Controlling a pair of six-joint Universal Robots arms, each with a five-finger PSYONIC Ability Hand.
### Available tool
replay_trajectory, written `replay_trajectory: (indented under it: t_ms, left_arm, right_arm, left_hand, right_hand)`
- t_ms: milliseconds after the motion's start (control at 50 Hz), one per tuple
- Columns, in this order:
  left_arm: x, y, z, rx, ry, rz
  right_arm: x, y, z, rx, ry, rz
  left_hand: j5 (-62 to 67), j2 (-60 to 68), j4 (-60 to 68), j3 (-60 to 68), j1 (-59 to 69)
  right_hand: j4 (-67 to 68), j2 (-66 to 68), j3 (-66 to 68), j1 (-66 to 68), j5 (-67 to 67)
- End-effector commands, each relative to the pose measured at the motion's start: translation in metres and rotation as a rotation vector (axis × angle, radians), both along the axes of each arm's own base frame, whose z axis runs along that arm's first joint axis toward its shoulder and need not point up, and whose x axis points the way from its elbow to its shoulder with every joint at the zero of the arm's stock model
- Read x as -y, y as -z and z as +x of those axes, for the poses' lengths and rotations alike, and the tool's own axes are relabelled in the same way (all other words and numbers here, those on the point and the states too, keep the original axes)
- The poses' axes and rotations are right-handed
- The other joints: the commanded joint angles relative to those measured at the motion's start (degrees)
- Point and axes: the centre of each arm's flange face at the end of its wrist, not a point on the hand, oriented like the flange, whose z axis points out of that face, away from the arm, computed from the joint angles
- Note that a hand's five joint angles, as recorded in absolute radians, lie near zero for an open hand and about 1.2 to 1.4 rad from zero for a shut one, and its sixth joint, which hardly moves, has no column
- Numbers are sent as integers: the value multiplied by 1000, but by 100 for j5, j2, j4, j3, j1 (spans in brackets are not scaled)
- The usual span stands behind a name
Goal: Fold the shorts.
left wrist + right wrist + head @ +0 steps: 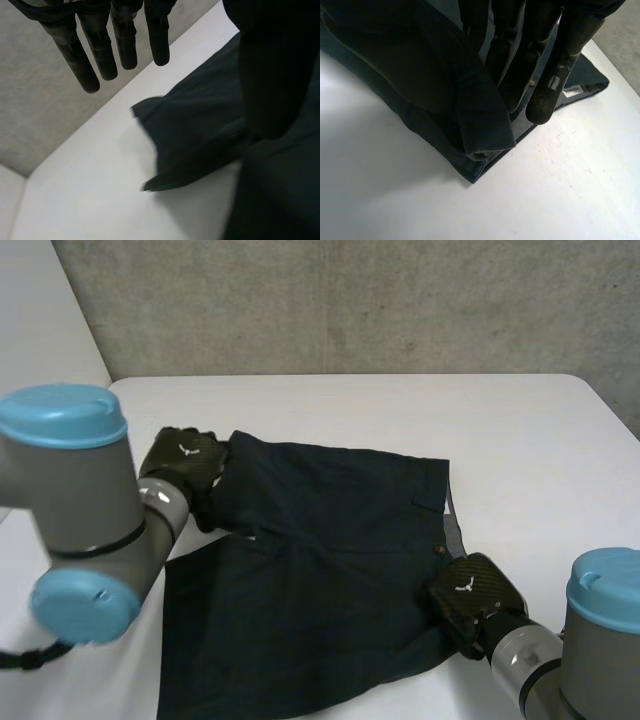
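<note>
Head view looks down from behind; close wrist views share shorts (320, 570).

From my remote station I see a smooth white table (520, 440) with a rounded corner standing before a mottled grey concrete wall (350, 300) in even light.

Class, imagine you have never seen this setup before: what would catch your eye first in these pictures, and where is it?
The dark shorts spread flat across the white table stand out first. The left hand rests at the far leg's hem corner with its fingers straight. The right hand pinches a raised fold at the near corner of the waistband.
</note>
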Motion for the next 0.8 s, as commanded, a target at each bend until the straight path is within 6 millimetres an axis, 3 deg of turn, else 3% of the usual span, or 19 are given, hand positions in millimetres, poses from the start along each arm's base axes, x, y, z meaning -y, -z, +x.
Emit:
replay_trajectory:
  t_ms: [20, 80, 160, 280, 400, 480, 500, 540, 660, 800]
  left_arm:
    - [-73, -5, 18, -51, 51, 209]
    - [-107, 3, 31, -13, 55, 290]
    - [-131, 13, 42, 29, 76, 327]
    - [-149, 29, 52, 73, 80, 391]
    - [-154, 43, 52, 99, 88, 421]
    - [-143, 59, 50, 120, 45, 401]
    - [-139, 62, 50, 126, 17, 378]
    - [-135, 63, 50, 133, -9, 354]
    - [-140, 60, 47, 201, 34, 314]
    - [-181, 40, 52, 357, 212, 271]
  right_arm:
    - [12, -5, -1, 147, 92, 58]
    - [15, -6, -3, 172, 116, 66]
    - [17, -6, -4, 174, 123, 67]
    - [15, -5, -4, 168, 129, 68]
    - [15, -5, -5, 169, 131, 69]
    - [15, -6, -5, 169, 131, 70]
    - [14, -6, -5, 168, 130, 72]
    - [14, -7, -5, 164, 124, 69]
    - [3, -17, -10, 52, 64, 60]
    - [-30, -43, -28, -240, -104, 36]
  left_hand:
    - [595, 608, 610, 617, 594]
    - [628, 641, 644, 651, 627]
    - [696, 709, 711, 718, 695]
    - [696, 709, 711, 718, 695]
    - [745, 759, 761, 768, 745]
    - [2976, 2989, 2992, 2999, 2976]
    - [4549, 4562, 4564, 4571, 4548]
    - [5754, 5767, 5769, 5776, 5753]
    - [5857, 5870, 5873, 5880, 5857]
    - [5857, 5870, 5873, 5880, 5857]
  right_hand:
    - [1164, 1271, 1093, 2304, 1302]
    - [1164, 1271, 1093, 2304, 1302]
    - [1164, 1271, 1093, 2304, 1302]
    - [1164, 1271, 1093, 2304, 1302]
    - [1164, 1271, 1093, 2304, 1302]
    - [1164, 1271, 1093, 2304, 1302]
    - [1164, 1271, 1093, 2304, 1302]
    - [1164, 1271, 1093, 2304, 1302]
    - [1164, 1271, 1093, 2304, 1302]
    - [1164, 1271, 1093, 2304, 1302]
